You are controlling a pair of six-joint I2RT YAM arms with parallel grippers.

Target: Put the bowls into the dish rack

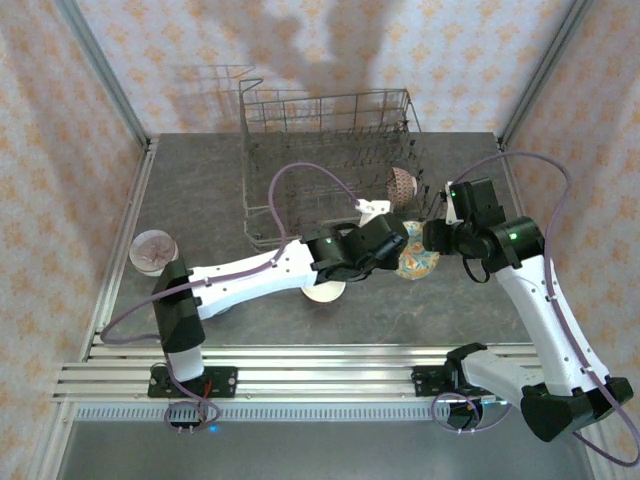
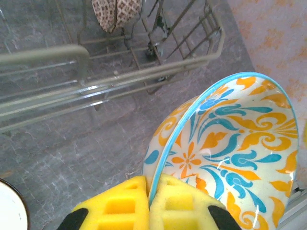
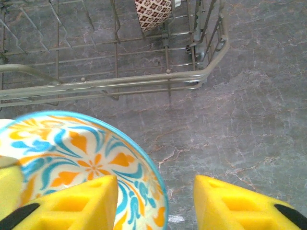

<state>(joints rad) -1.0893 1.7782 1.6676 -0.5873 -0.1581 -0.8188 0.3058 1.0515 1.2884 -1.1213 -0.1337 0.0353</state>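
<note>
A bowl with blue and orange swirls (image 1: 418,262) hangs tilted above the table, just in front of the dish rack (image 1: 330,160). My left gripper (image 2: 149,199) is shut on its blue rim, one yellow pad on each side of the bowl (image 2: 230,139). My right gripper (image 3: 156,201) is open and straddles the far rim of the same bowl (image 3: 72,153): its left pad is over the inside, its right pad over bare table. A brown-patterned bowl (image 1: 403,184) stands on edge in the rack's right end.
A pinkish bowl (image 1: 154,250) sits at the table's left edge. A white bowl (image 1: 325,291) lies under my left forearm. The rack's front rail (image 3: 120,81) runs close behind the held bowl. Grey tabletop (image 3: 249,120) lies to the right.
</note>
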